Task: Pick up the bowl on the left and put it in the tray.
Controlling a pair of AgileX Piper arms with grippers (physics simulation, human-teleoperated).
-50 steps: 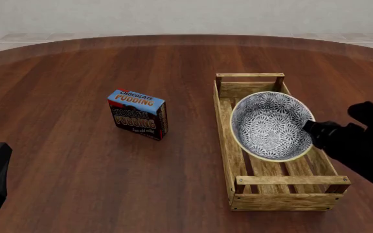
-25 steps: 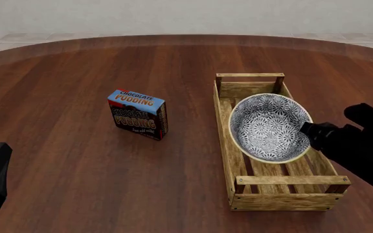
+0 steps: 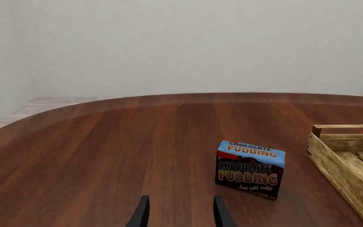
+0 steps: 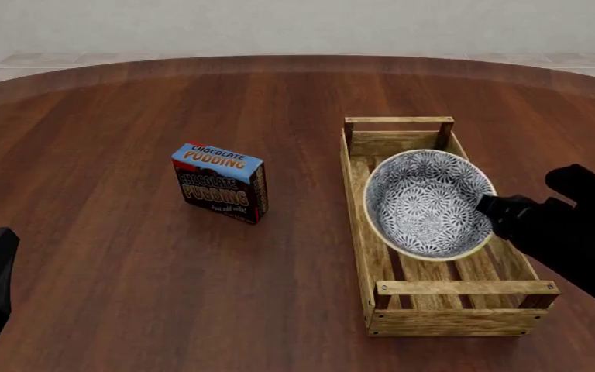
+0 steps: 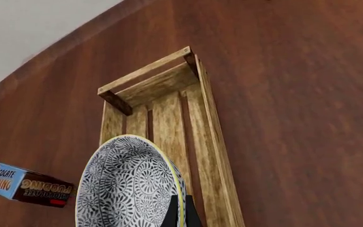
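Patterned ceramic bowl (image 4: 424, 203), pincer-gripped (image 4: 486, 205), tilts over slatted wooden tray (image 4: 461, 308).

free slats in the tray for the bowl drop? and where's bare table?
The tray has bare slats at its near end, between the bowl and the near end bar. The middle is crowded by the tilted bowl in the right pincer. Bare table lies between the pudding box and the tray, and left of the box.

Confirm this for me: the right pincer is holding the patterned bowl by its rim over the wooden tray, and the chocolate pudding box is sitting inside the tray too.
One part is wrong. The chocolate pudding box is not in the tray; it stands on the table to the tray's left, apart from it, as the front view shows. The rest holds: the right pincer grips the bowl by its rim over the tray.
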